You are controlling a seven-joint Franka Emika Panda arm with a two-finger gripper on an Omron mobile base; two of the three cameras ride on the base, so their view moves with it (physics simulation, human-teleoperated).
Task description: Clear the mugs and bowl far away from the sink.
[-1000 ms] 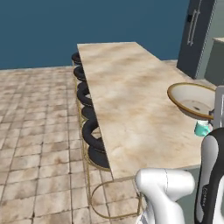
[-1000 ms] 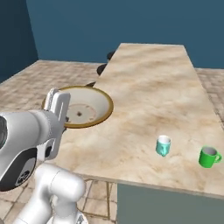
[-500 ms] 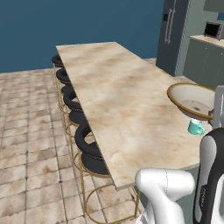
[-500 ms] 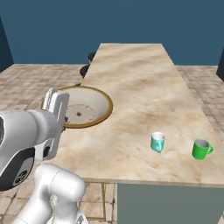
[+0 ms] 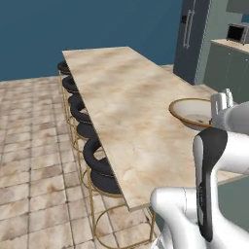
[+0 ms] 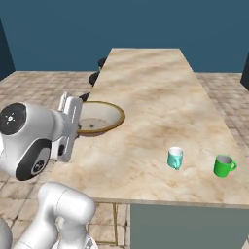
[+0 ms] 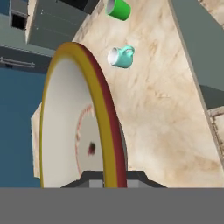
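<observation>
**End effector clamped on the bowl rim, 2 mugs off to the side**

The end effector (image 6: 77, 127) is pinched narrow on the near rim of the bowl (image 6: 99, 118), and the hand view makes that obvious: the tan-gold rim runs right up out of the fingertips. That same view also shows the cream inside with a reddish ring and a dark spot, which the base views don't really give you.

The right base view is where you get both mugs standing upright on the bench (image 6: 146, 97): the teal mug (image 6: 175, 157) well off to the end effector's right, and the green mug (image 6: 223, 166) further right again. In the left base view the bowl sits just beside the hand, near the bench's right edge.

Count: 1 bowl, 2 mugs, 5 black stools (image 5: 99, 168) along the bench's left side.

Bench is beige marble, floor (image 5: 34, 146) is tan tile, walls dark blue. Left base view also has a dark fridge (image 5: 194, 36) and a microwave (image 5: 237, 33) at the back.
</observation>
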